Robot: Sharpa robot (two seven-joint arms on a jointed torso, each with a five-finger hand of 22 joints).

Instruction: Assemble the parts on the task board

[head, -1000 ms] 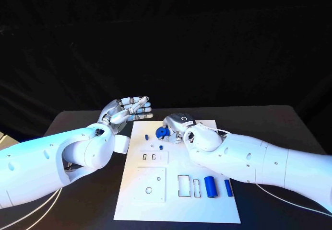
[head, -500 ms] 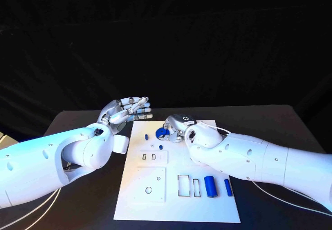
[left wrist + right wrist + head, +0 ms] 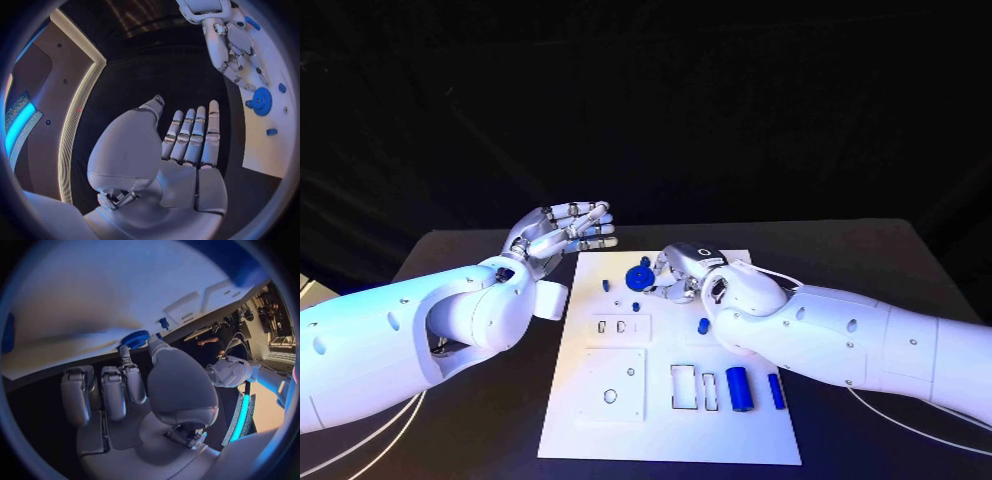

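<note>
The white task board (image 3: 672, 400) lies in the middle of the black counter (image 3: 877, 260). The right hand (image 3: 678, 268) is over the board's far end, at about 12 o'clock from the board's centre. A blue gear (image 3: 640, 277) is at its fingertips; in the right wrist view the gear (image 3: 135, 338) sits between the thumb and one finger, just at the board's surface, and the hand is drawing away from it, while the other fingers (image 3: 94, 395) lie curled side by side.

The left hand (image 3: 563, 232) is raised off the far left corner of the board, at about 10 o'clock, palm up. Its fingers (image 3: 194, 135) are stretched out and hold nothing.

On the board, a small blue peg (image 3: 606, 285) stands at 9 o'clock from the gear, and another small blue piece (image 3: 702, 325) lies beside the right forearm. Two blue cylinders (image 3: 737, 389) lie at about 4 o'clock, next to rectangular slots (image 3: 684, 388).
</note>
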